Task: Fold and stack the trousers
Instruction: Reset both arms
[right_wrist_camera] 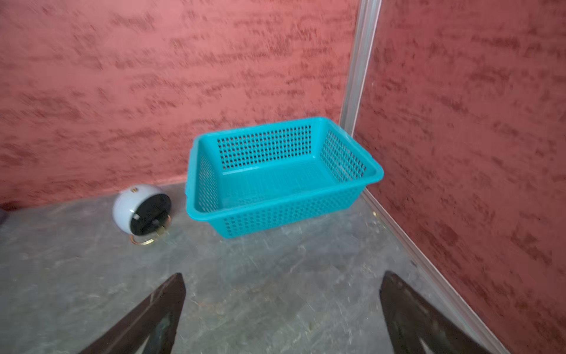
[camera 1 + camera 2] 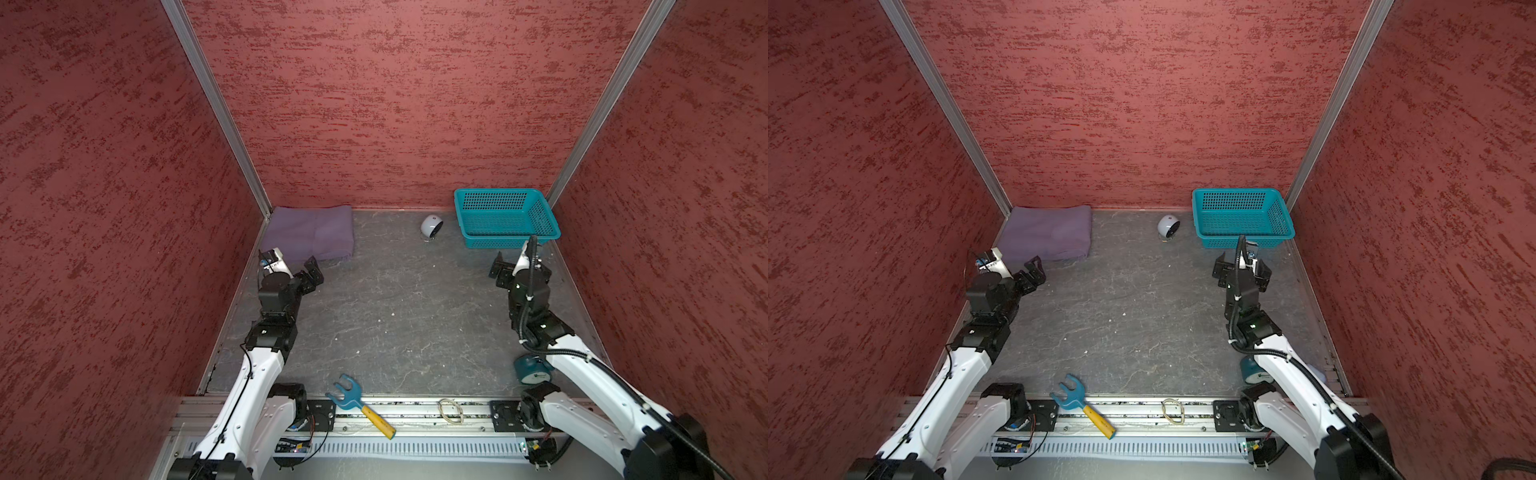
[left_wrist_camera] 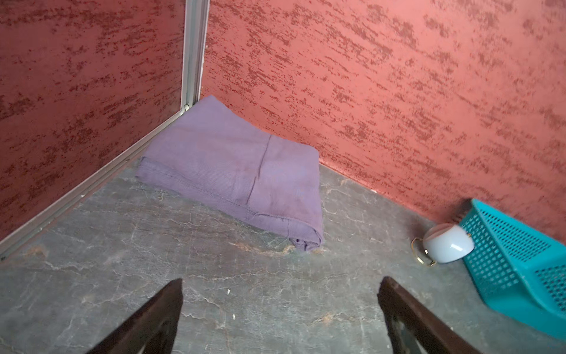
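- The trousers [image 2: 309, 232], muted purple, lie folded into a thick rectangle in the far left corner of the grey table [image 2: 395, 316], with their edges against both red walls. In the left wrist view we see a seam across the top layer and stacked fold edges at one corner.
- The left gripper [image 2: 313, 272] hovers just before the near edge of the trousers, apart from the cloth. Its fingers [image 3: 159, 312] stand spread wide, released, gripping nothing.
- A blue toy fork [image 2: 345, 392] with a yellow handle lies across the near rail, between the two arm bases.
- A white domed object [image 2: 431, 226] with a dark face and a brass ring rests near the back wall, just beside the basket.
- A pale loop [image 2: 451, 411] lies on the near rail.
- The teal basket [image 2: 505, 242] sits upright in the far right corner.
- The right gripper [image 1: 283, 275] hangs just before the basket, apart from it. Its fingers [image 1: 159, 312] are likewise spread and released.
- A teal round object [image 2: 534, 370] lies partly hidden under the right arm, and we cannot tell what it is.
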Robot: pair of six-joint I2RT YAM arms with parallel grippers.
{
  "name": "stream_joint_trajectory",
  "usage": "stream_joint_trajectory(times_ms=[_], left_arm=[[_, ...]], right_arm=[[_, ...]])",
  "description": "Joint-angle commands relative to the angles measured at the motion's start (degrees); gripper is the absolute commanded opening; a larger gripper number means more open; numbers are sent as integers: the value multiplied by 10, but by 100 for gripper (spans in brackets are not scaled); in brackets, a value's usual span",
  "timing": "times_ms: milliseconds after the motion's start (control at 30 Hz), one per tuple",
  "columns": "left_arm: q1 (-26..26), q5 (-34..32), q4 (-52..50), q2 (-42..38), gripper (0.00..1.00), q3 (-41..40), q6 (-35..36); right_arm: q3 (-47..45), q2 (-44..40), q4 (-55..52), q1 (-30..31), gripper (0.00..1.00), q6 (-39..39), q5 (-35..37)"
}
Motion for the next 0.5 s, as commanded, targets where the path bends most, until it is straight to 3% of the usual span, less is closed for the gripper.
stream_joint_trajectory(times_ms=[0,133,333,467], left_arm=[[-6,1,108,21,99,-22,77],[-4,-1,179,112,99,-38,90],[-2,-11,246,237,99,-25,136],[8,-55,292,292,99,-28,155]], right_arm=[[-30,-3,87,-14,99,50,74],[-75,8,127,-30,99,52,102],[-124,59,208,-55,99,-38,150],[-155,89,243,-75,99,-14,137]])
